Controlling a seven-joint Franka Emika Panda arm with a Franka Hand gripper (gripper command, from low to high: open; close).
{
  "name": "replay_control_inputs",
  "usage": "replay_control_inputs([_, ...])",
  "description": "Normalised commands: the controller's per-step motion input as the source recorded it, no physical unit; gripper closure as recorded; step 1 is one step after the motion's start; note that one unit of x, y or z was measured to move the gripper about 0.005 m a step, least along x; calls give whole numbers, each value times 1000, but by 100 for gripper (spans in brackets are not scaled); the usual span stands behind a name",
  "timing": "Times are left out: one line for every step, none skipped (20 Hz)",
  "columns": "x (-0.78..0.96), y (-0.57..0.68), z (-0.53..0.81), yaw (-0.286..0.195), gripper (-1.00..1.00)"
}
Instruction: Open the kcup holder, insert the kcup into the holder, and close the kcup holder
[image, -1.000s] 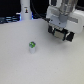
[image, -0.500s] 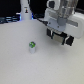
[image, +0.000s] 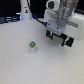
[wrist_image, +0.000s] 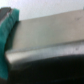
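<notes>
The kcup (image: 32, 47), a tiny white pod with a green top, stands upright on the white table (image: 20, 65) in the exterior view. My gripper (image: 56, 38) hangs above the table toward the exterior view's right of the kcup, well apart from it. Its two dark fingers (image: 48, 34) are spread apart with nothing between them. The kcup holder does not show clearly in the exterior view, where my arm covers that side. The wrist view is blurred: a teal finger pad (wrist_image: 10, 35), a light grey band (wrist_image: 50, 37) and a dark surface (wrist_image: 55, 72) that I cannot identify.
A tall white bottle-like object (image: 25, 10) with a dark band stands at the back of the table, toward the exterior view's left. A dark background runs behind it. The white arm body (image: 62, 15) fills the upper part of the exterior view's right.
The gripper has shifted slightly lower and toward the exterior view's left. The kcup has not moved.
</notes>
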Motion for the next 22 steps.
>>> replay_control_inputs([101, -117, 100, -26, -100])
replay_control_inputs([157, -84, 494, -103, -100])
replay_control_inputs([164, -94, 503, -110, -100])
replay_control_inputs([169, -177, 537, -184, -100])
replay_control_inputs([142, -201, 526, -193, -100])
replay_control_inputs([109, -266, 501, -221, -100])
replay_control_inputs([110, -327, 489, -235, -100])
replay_control_inputs([120, -361, 478, -232, -100])
replay_control_inputs([88, -409, 433, -241, -100])
replay_control_inputs([18, -401, 407, -259, -100])
replay_control_inputs([-14, -366, 399, -278, -100])
replay_control_inputs([-19, -347, 390, -286, -100])
replay_control_inputs([-19, -334, 370, -295, -100])
replay_control_inputs([-28, -325, 328, -305, -100])
replay_control_inputs([-29, -320, 320, -307, -100])
replay_control_inputs([-38, -307, 302, -310, -100])
replay_control_inputs([-44, -308, 291, -309, -100])
replay_control_inputs([-54, -307, 262, -309, -100])
replay_control_inputs([-53, -314, 237, -309, -100])
replay_control_inputs([-52, -324, 219, -308, -100])
replay_control_inputs([-53, -336, 177, -306, -100])
replay_control_inputs([-51, -355, 116, -303, -100])
